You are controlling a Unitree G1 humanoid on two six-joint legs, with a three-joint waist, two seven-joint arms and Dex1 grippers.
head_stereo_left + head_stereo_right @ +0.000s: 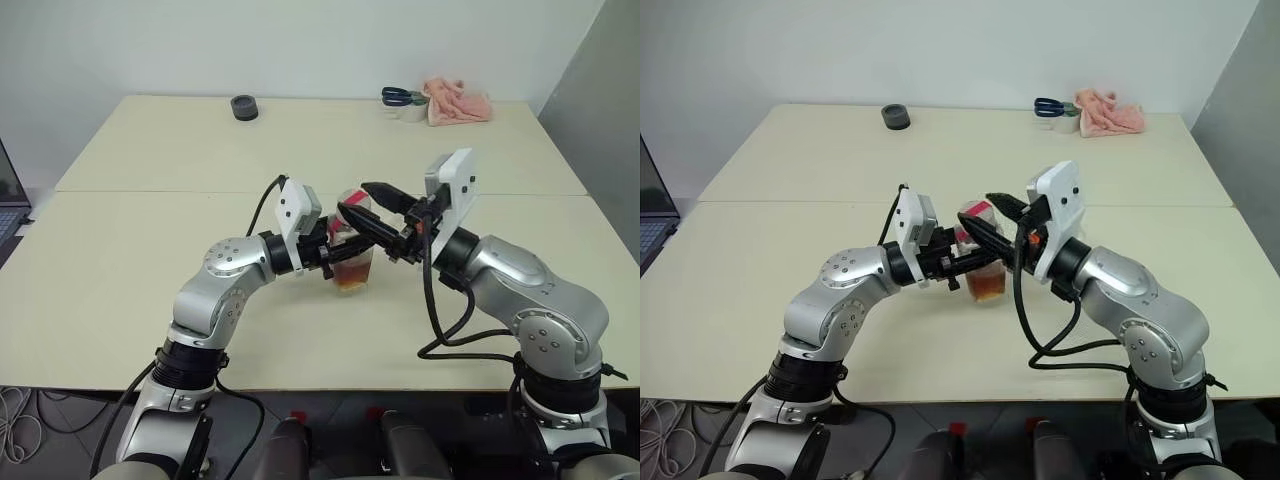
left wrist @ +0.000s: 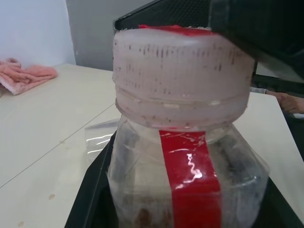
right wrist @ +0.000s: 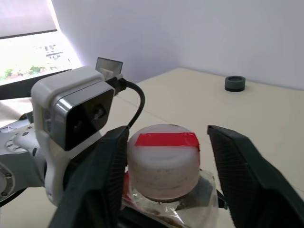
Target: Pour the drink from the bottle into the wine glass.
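Observation:
My left gripper [image 1: 335, 250] is shut on the bottle [image 1: 352, 262], holding it upright by its body just above the table [image 1: 150, 270]. The bottle is clear plastic with a red strip [image 2: 190, 185] and a whitish cap [image 3: 164, 161] with red tape on top. Amber drink [image 1: 350, 280] fills its lower part. My right gripper [image 1: 366, 208] comes in from the right with its fingers open astride the cap. One finger [image 3: 111, 161] lies against the cap and the other [image 3: 237, 166] stands a little off it. The wine glass is out of view.
At the table's far edge lie a black round object [image 1: 244, 107], a pink cloth [image 1: 458, 102] and blue-handled scissors [image 1: 402, 96] on a white roll. A laptop [image 1: 8, 205] stands beyond the left edge. A seam [image 1: 150, 192] crosses the tabletop.

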